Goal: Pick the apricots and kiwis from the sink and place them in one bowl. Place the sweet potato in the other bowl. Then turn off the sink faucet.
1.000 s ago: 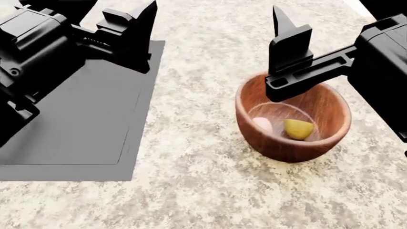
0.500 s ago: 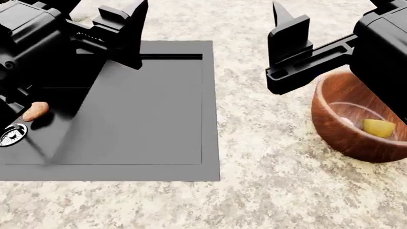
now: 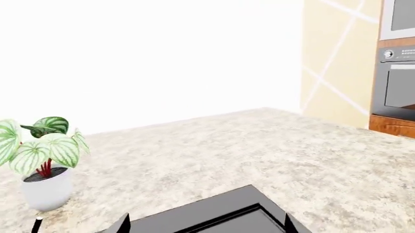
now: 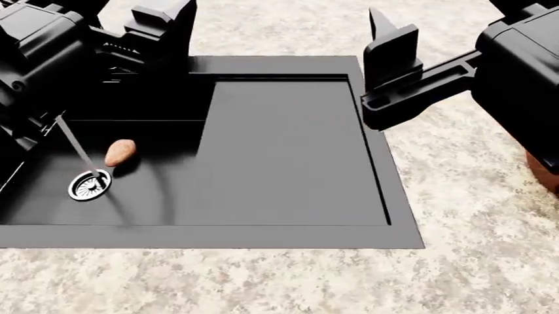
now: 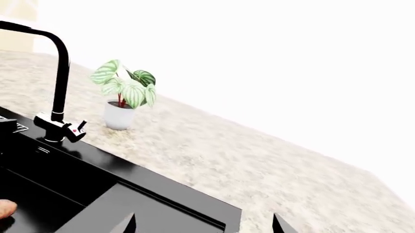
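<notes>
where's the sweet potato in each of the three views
Head view: sweet potato lies in the sink basin, just beside the chrome drain.
Right wrist view: only its tip shows, at the picture's edge in the basin.
Left wrist view: not in it.
Shared landmark: the sink's black rim.

Black sink, speckled stone

The sink [image 4: 288,150] is showing matte black, the sweet potato [image 4: 120,152] reddish-orange, the drain [image 4: 89,185] chrome; the countertop [image 4: 472,196] is wearing beige-grey speckle, and the plant [image 5: 124,90] green, pale-veined leaves.
</notes>
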